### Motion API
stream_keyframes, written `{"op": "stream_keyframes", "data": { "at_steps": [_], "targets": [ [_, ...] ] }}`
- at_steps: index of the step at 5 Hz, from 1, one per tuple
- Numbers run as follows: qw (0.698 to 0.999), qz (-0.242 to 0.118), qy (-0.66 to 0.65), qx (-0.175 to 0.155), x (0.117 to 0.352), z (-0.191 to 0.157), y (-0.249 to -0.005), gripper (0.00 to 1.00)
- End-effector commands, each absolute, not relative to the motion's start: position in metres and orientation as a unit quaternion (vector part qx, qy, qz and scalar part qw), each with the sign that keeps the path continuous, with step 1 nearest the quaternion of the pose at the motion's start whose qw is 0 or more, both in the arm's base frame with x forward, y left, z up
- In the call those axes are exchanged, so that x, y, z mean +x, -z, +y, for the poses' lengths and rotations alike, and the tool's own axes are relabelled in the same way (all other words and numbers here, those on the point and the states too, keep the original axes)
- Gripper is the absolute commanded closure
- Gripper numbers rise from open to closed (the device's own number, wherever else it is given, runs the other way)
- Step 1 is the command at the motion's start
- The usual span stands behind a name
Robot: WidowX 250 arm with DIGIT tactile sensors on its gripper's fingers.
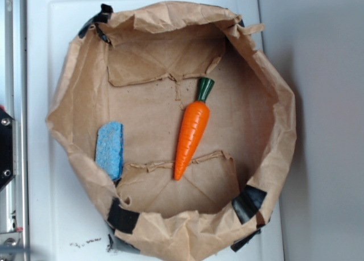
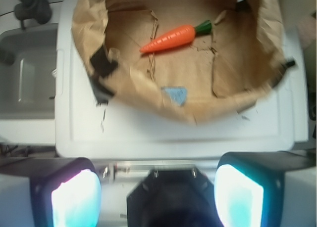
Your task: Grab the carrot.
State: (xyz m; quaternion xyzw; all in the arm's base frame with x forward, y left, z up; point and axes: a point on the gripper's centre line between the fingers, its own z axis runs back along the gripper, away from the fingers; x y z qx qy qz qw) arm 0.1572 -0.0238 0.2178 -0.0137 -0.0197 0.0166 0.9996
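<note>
The carrot (image 1: 191,131) lies flat on the floor of the crumpled brown paper bag (image 1: 272,158), roughly in the middle of the bag, its dark green stem cap (image 1: 205,88) pointing toward one creased flap of the bag's floor and its narrow tip resting at the edge of the opposite flap. A blue sponge (image 1: 109,149) leans against the bag's inner wall, well apart from the carrot, so nothing crowds the target. The gripper (image 2: 157,195) hangs outside the bag, beyond its rim, with its two pale fingers (image 2: 75,200) spread wide and nothing between them; the jaws are released. By its gloss, the carrot looks like hard moulded plastic, so I judge it light, stiff and somewhat slippery; it should not deform or break under a firm squeeze, but a smooth tapered body may squirt out toward the thin end. The best hold seems to be across the thick upper half of the orange body, just below the stem cap, where the ridged segments offer some bite, with the fingers closing across its width. The bag's raised, floppy wall stands between gripper and carrot, so an approach from above into the bag seems wiser than a sideways one.
</note>
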Motion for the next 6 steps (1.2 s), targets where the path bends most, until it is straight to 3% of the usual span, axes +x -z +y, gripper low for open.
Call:
{"op": "stream_keyframes", "data": {
  "at_steps": [1, 2, 6],
  "targets": [
    [0.997, -0.032, -0.066, -0.005, 0.221, -0.015, -0.21, 0.0],
    [0.98, -0.044, -0.191, -0.046, 0.239, 0.001, -0.188, 0.0],
    [0.98, -0.044, -0.191, -0.046, 0.239, 0.001, -0.188, 0.0]
  ]
}}
